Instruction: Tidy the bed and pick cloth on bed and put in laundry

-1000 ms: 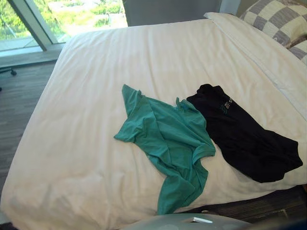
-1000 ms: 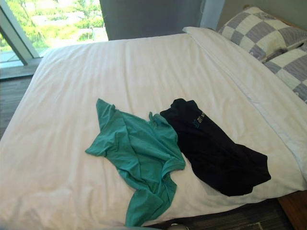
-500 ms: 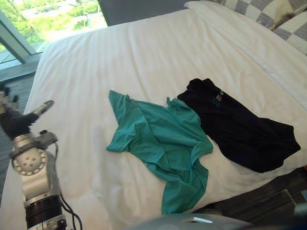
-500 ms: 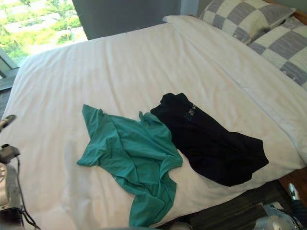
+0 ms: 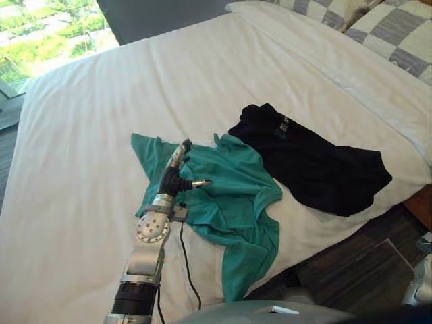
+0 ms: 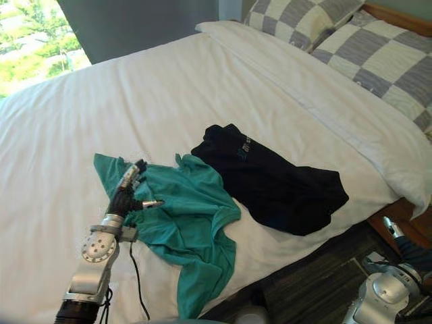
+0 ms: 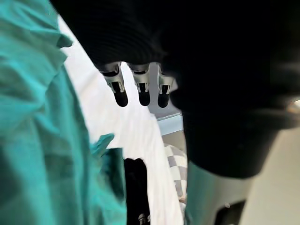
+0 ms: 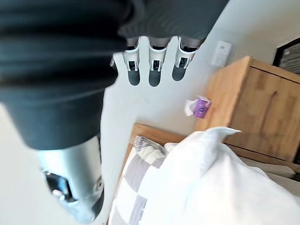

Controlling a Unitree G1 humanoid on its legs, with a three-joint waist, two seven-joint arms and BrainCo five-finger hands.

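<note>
The left hand is found poised over the left part of the green shirt, which lies crumpled on the white bed just beside a black garment. Its fingers are held straight with the thumb spread apart, and nothing is gripped. The right hand is noted off the bed's edge, likewise straight-fingered and empty. The step is judged to be the reach for the first garment, none being lifted yet: the fingers would next have to be lowered onto the shirt and closed on a fold before it could be carried to the laundry.
</note>
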